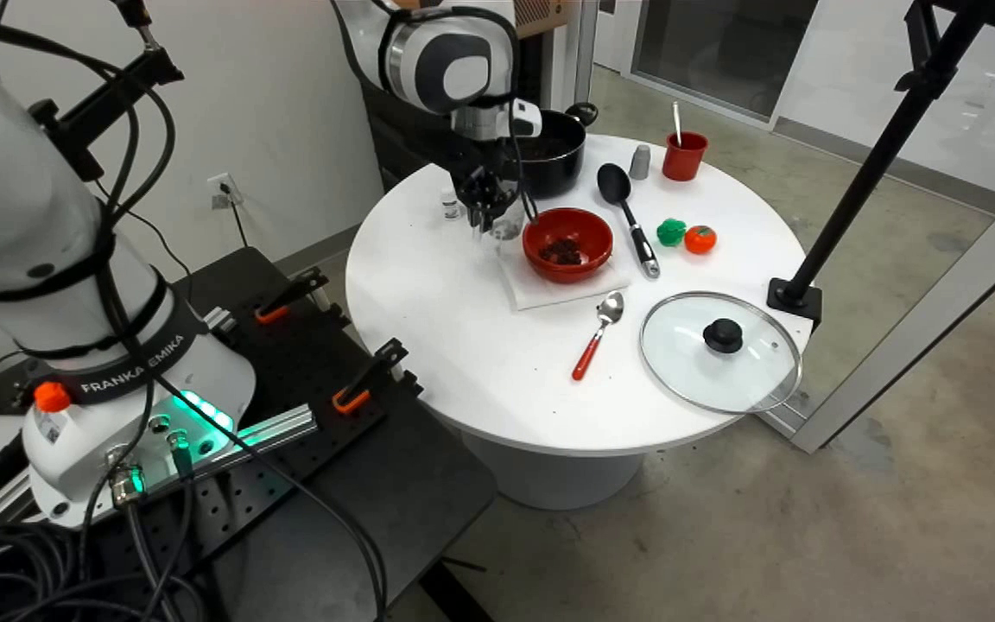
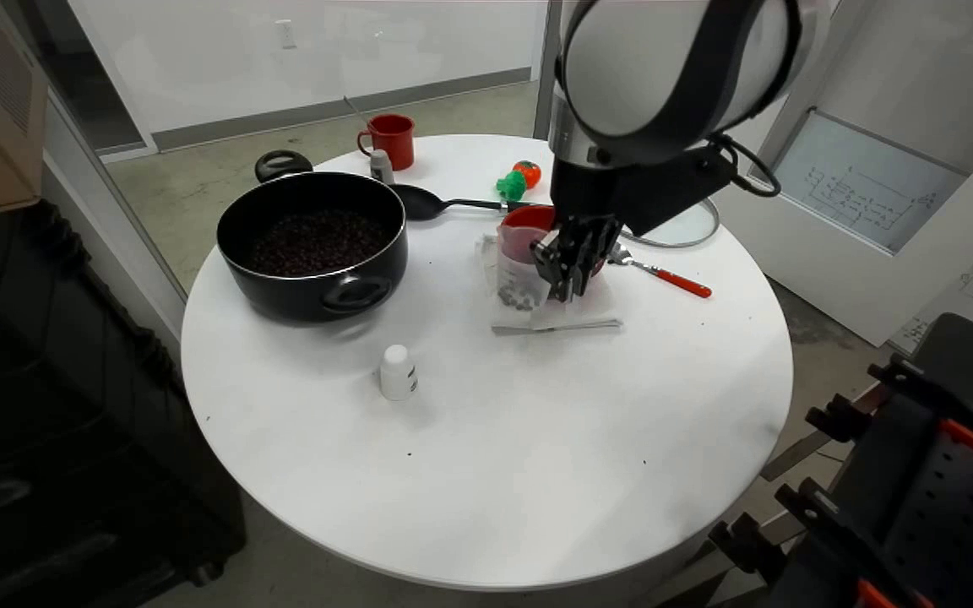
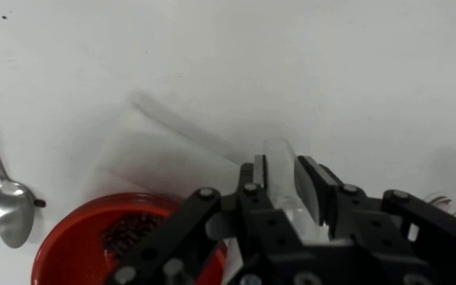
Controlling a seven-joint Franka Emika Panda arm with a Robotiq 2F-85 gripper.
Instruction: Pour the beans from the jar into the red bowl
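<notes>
The clear jar [image 2: 523, 274] is beside the red bowl [image 1: 568, 226], over the napkin's edge; it also shows in an exterior view [image 1: 508, 226]. It looks roughly upright, with greyish marks low down; I cannot tell if these are beans. My gripper [image 1: 487, 223] is shut on the jar's clear handle [image 3: 278, 148]; the fingers [image 3: 280, 174] flank it in the wrist view, and the jar's body is hidden behind the gripper there. Dark beans [image 1: 562, 251] lie in the bowl, also in the wrist view [image 3: 131, 231]. The arm partly hides the bowl in an exterior view.
The bowl stands on a white napkin [image 1: 541, 294]. Around it are a black pot [image 2: 309, 291] holding dark beans, a white shaker [image 2: 399, 374], a black ladle [image 1: 614, 183], a red-handled spoon [image 1: 610, 308], a glass lid [image 1: 687, 363], a toy tomato [image 1: 700, 239] and a red cup [image 1: 685, 157].
</notes>
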